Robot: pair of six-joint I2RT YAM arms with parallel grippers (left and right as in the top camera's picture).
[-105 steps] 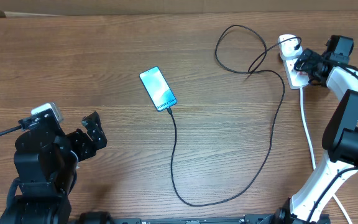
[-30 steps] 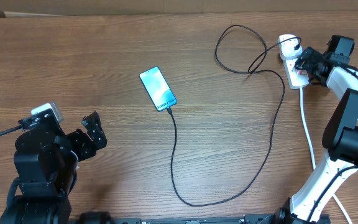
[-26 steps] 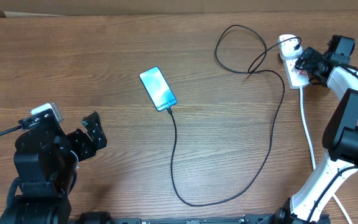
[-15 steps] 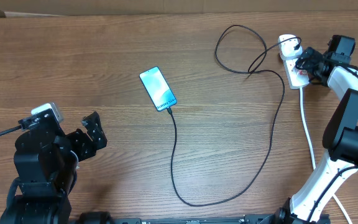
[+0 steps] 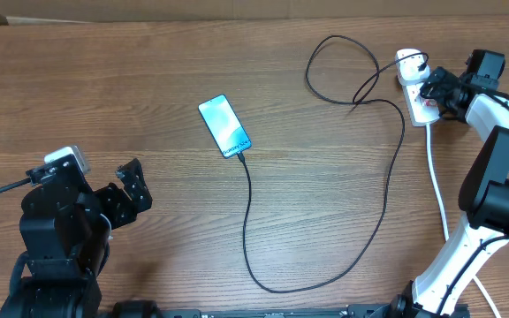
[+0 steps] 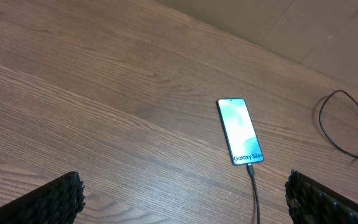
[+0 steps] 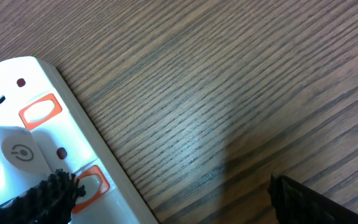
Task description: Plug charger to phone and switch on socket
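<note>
The phone [image 5: 224, 126] lies screen up mid-table; it also shows in the left wrist view [image 6: 240, 131]. The black charger cable [image 5: 247, 231] is plugged into the phone's lower end and loops right and back to a white plug [image 5: 407, 62] in the white socket block [image 5: 416, 99]. My right gripper [image 5: 433, 88] is open at the socket; in the right wrist view its left finger sits at an orange-red switch [image 7: 89, 179] of the socket [image 7: 30, 134], and the gripper's midpoint [image 7: 173, 196] is over bare wood. My left gripper [image 5: 131, 196] is open and empty at the front left.
The thick white cord [image 5: 438, 194] runs from the socket toward the front along the right arm's base. A second orange-red switch [image 7: 40, 111] shows farther along the block.
</note>
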